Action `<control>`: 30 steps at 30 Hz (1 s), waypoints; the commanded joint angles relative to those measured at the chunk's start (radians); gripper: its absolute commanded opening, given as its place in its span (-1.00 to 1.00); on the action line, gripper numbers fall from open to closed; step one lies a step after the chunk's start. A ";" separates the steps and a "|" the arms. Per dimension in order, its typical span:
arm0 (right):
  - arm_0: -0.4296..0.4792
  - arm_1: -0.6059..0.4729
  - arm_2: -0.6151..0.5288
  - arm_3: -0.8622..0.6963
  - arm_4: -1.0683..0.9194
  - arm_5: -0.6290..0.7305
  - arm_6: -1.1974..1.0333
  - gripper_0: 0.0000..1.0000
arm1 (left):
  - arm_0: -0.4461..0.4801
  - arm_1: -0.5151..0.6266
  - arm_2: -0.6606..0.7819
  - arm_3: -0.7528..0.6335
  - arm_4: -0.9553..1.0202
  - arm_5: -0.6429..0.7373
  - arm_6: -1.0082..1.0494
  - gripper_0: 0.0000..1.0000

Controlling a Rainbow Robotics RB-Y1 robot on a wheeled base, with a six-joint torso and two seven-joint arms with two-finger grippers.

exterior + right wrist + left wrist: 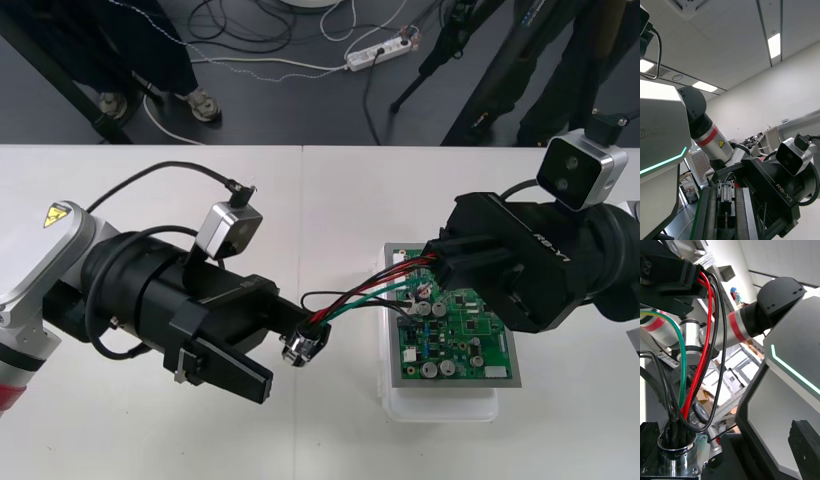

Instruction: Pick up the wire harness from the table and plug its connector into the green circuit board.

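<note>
Your small wire harness (360, 295) of thin, glossy red, black and green wires is off the counter, strung in the air between your two grippers.

Its round, bright metal socket (300, 346) with a flat flange sits at the left gripper (285, 355). That gripper is released: its black fingers (805, 446) stand wide apart. The socket (677, 452) is just beside one finger and well clear of the other.

From the socket the wires (705, 352) run to your right gripper (437, 265), which is clenched on their far end above the green circuit board (470, 330). The plug is there, held up in the air, not seated in the board.

The circuit board lies flat, studded with small silver cylindrical parts, on a white rectangular base (440, 408).

The counter (330, 200) is plain, pale and matte. Beyond its far edge is dark floor (280, 100) with loose cables.
</note>
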 commanded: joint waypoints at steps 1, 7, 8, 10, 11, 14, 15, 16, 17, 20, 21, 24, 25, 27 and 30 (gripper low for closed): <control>-0.029 0.012 -0.045 -0.008 0.022 0.001 -0.021 -1.00 | -0.003 0.039 0.061 -0.033 -0.012 -0.039 -0.006 1.00; -0.029 0.027 -0.082 -0.008 0.086 0.001 -0.023 -1.00 | 0.002 0.059 0.084 -0.033 -0.012 -0.039 -0.026 1.00; -0.029 0.030 -0.087 -0.008 0.094 0.001 -0.024 -1.00 | 0.002 0.062 0.087 -0.033 -0.012 -0.039 -0.028 1.00; -0.029 0.049 -0.108 -0.008 0.126 0.001 -0.024 -1.00 | 0.003 0.071 0.095 -0.033 -0.012 -0.039 -0.034 1.00; -0.029 0.052 -0.113 -0.008 0.134 0.001 -0.024 -1.00 | 0.003 0.073 0.096 -0.033 -0.012 -0.039 -0.037 1.00; -0.029 0.064 -0.133 -0.008 0.169 0.001 -0.024 -1.00 | 0.005 0.088 0.103 -0.033 -0.010 -0.039 -0.048 1.00; -0.029 0.066 -0.142 -0.008 0.187 0.001 -0.024 -1.00 | 0.005 0.094 0.107 -0.033 -0.010 -0.039 -0.054 1.00; -0.029 0.066 -0.143 -0.008 0.191 0.001 -0.023 -1.00 | 0.005 0.098 0.109 -0.033 -0.010 -0.039 -0.055 1.00; -0.029 0.066 -0.150 -0.008 0.198 0.001 -0.024 -1.00 | 0.005 0.102 0.112 -0.033 -0.010 -0.039 -0.061 1.00; -0.028 0.066 -0.162 -0.008 0.210 0.001 -0.024 -1.00 | 0.005 0.113 0.121 -0.033 -0.010 -0.039 -0.074 1.00; -0.029 0.066 -0.168 -0.008 0.214 0.001 -0.023 -1.00 | 0.006 0.116 0.126 -0.033 -0.010 -0.039 -0.078 1.00; -0.029 0.066 -0.174 -0.008 0.214 0.001 -0.024 -1.00 | 0.006 0.124 0.141 -0.033 -0.009 -0.039 -0.090 1.00; -0.029 0.066 -0.177 -0.008 0.210 0.001 -0.024 -1.00 | 0.006 0.125 0.149 -0.033 -0.009 -0.039 -0.095 1.00; -0.029 0.066 -0.179 -0.008 0.198 0.001 -0.024 -1.00 | 0.006 0.127 0.159 -0.033 -0.009 -0.039 -0.101 1.00; -0.029 0.066 -0.180 -0.013 0.172 0.001 -0.027 -1.00 | 0.005 0.127 0.184 -0.033 -0.009 -0.025 -0.126 1.00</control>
